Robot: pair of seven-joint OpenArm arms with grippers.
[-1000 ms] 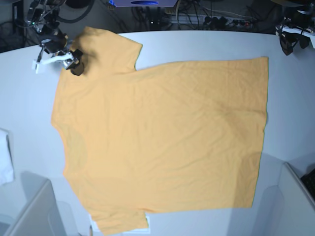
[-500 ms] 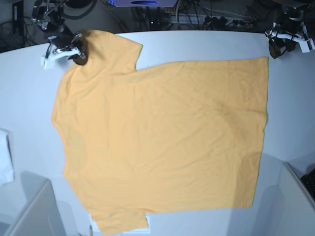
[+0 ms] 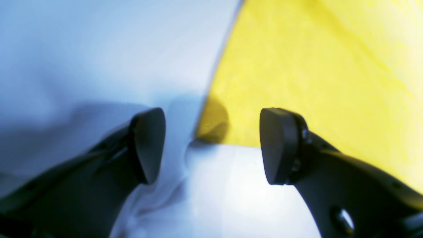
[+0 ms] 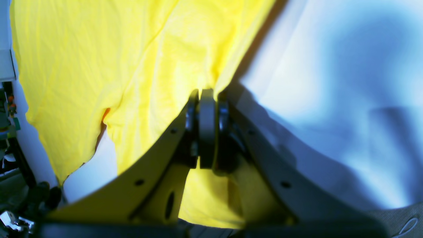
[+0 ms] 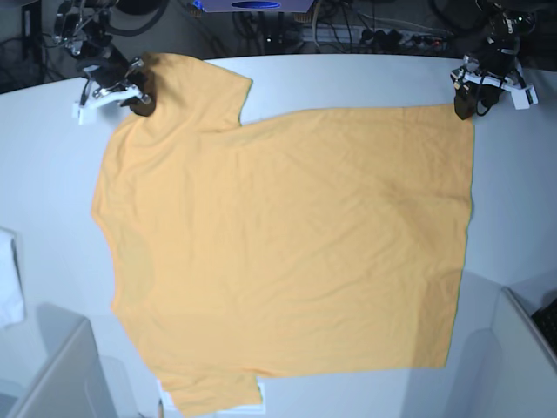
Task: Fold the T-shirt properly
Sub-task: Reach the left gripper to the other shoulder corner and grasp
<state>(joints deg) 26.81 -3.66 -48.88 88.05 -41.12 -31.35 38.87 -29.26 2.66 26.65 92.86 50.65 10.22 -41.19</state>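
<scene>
The light-orange T-shirt lies spread flat on the white table, collar side to the left, hem to the right. My right gripper is at the far-left sleeve. In the right wrist view its fingers are pressed together on the edge of the yellow fabric. My left gripper is at the far-right hem corner. In the left wrist view it is open, and the T-shirt corner lies on the table between the fingertips, untouched.
A white cloth hangs at the table's left edge. Grey bins stand at the front left and front right. Cables and equipment line the back beyond the table.
My left gripper has moved left and down from just right of the T-shirt to the far hem corner. My right gripper moved only slightly, then closed on the sleeve.
</scene>
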